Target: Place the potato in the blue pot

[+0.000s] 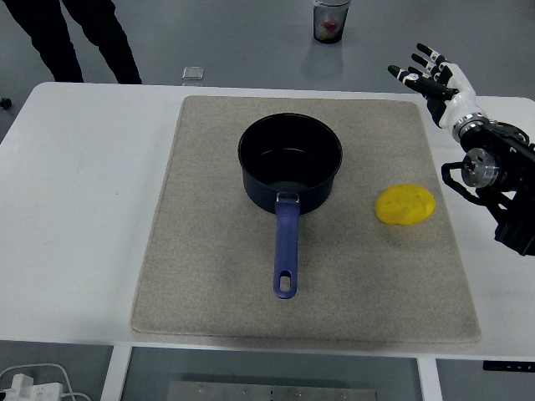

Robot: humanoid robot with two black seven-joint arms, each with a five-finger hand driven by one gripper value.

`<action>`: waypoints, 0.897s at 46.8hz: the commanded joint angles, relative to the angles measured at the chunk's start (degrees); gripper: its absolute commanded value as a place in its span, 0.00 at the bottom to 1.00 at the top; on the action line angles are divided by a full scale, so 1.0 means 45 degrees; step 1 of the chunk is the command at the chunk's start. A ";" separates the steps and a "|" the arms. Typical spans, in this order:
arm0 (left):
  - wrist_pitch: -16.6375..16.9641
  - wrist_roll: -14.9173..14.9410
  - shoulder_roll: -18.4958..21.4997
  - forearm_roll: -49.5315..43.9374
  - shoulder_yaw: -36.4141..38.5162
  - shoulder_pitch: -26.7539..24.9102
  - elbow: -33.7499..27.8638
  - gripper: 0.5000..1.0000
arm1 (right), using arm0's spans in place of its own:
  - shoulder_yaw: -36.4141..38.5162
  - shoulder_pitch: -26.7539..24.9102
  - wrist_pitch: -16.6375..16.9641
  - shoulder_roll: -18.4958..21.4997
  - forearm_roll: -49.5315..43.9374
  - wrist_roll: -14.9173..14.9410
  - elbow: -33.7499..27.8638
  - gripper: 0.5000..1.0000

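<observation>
A yellow potato [405,205] lies on the grey mat [209,276], to the right of the pot. The dark blue pot [290,163] stands in the mat's middle, empty, its blue handle [286,251] pointing toward the near edge. My right hand [428,73] is raised over the table's far right corner, fingers spread and holding nothing, well behind and to the right of the potato. The left arm does not show.
A small clear object [193,73] sits at the table's far edge. A cup [331,20] stands on the floor beyond the table. A person's legs [79,38] show at the top left. A white power strip [29,386] lies below the near edge.
</observation>
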 commanded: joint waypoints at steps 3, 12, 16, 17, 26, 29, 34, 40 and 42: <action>0.0000 0.0001 0.0000 0.0000 0.0000 0.0000 0.0018 0.99 | -0.0254 -0.0076 0.0058 -0.0036 -0.0385 0.0020 0.0284 0.87; 0.0000 0.0001 0.0000 0.0000 -0.0020 0.0000 0.0018 0.99 | -0.0508 -0.0076 0.0293 -0.0212 -0.1303 0.0039 0.0617 0.87; 0.0000 0.0001 0.0000 0.0000 -0.0020 0.0000 0.0037 0.99 | -0.0800 -0.0057 0.0449 -0.0349 -0.1694 0.0039 0.0675 0.87; 0.0000 0.0001 0.0000 0.0000 -0.0020 0.0000 0.0038 0.99 | -0.0917 -0.0057 0.0488 -0.0446 -0.1791 0.0039 0.0695 0.87; 0.0000 0.0001 0.0000 0.0000 -0.0020 0.0000 0.0037 0.99 | -0.2089 0.0060 0.1074 -0.1149 -0.2202 0.0117 0.0929 0.88; 0.0000 0.0001 0.0000 0.0000 -0.0020 0.0000 0.0038 0.99 | -0.2402 0.0099 0.1172 -0.1559 -0.2203 0.0117 0.1202 0.87; 0.0000 0.0001 0.0000 0.0000 -0.0001 0.0000 0.0018 0.99 | -0.2890 0.0099 0.1191 -0.2106 -0.2417 0.0137 0.1807 0.88; 0.0000 0.0001 0.0000 0.0000 -0.0020 0.0000 -0.0060 0.99 | -0.2950 0.0080 0.1308 -0.2770 -0.2866 0.0156 0.2413 0.88; 0.0000 0.0001 0.0000 0.0000 0.0000 0.0000 -0.0060 0.99 | -0.2969 0.0080 0.1347 -0.2946 -0.3022 0.0156 0.2627 0.88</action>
